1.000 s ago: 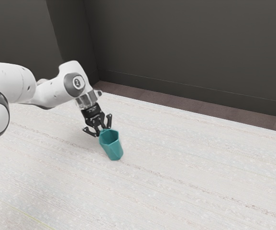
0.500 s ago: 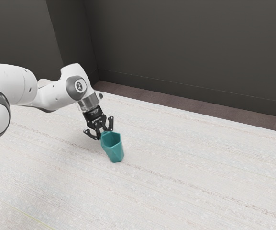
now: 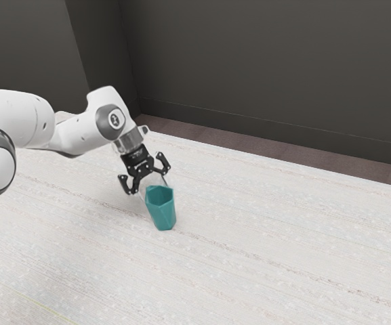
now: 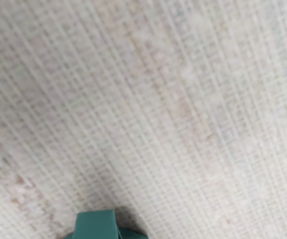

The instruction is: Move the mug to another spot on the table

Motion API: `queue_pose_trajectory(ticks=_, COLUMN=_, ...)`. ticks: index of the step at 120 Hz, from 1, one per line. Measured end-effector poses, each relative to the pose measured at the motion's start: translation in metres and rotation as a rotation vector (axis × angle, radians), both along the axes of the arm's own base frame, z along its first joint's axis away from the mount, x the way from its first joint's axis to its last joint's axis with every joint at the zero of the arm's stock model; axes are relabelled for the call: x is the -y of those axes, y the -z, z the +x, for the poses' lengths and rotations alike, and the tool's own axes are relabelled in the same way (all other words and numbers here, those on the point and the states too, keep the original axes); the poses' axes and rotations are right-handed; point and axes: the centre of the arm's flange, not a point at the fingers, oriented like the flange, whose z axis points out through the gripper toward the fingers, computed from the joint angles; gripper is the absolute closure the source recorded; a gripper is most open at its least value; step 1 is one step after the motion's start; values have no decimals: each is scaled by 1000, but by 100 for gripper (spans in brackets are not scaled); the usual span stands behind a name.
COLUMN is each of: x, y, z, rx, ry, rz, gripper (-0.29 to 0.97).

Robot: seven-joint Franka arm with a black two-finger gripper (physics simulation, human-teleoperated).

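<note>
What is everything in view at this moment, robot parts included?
mug: one, teal, faceted, standing on the table directly below the gripper; its top also shows in the wrist view.
table: one, off-white with fine woven lines, spanning the lower part of the exterior view.
floor strip: one, brown, between the table's far edge and the wall.
wall: dark grey, behind the table.
arm: one, white with grey joints, entering from the exterior view's left.
gripper: one, black, fingers spread open, just above the mug's rim and not gripping it.
</note>
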Motion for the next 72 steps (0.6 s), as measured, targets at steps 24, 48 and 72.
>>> queue_pose_trajectory(ticks=24, x=-16, y=-55, z=6, rx=92, ry=24, rz=99, gripper=2)
queue_pose_trajectory(ticks=48, x=-27, y=-134, z=-22, rx=165, ry=71, rz=235, gripper=1)
queue_pose_trajectory(ticks=72, x=-1, y=-242, z=-63, rx=234, ry=263, rz=421, gripper=0)
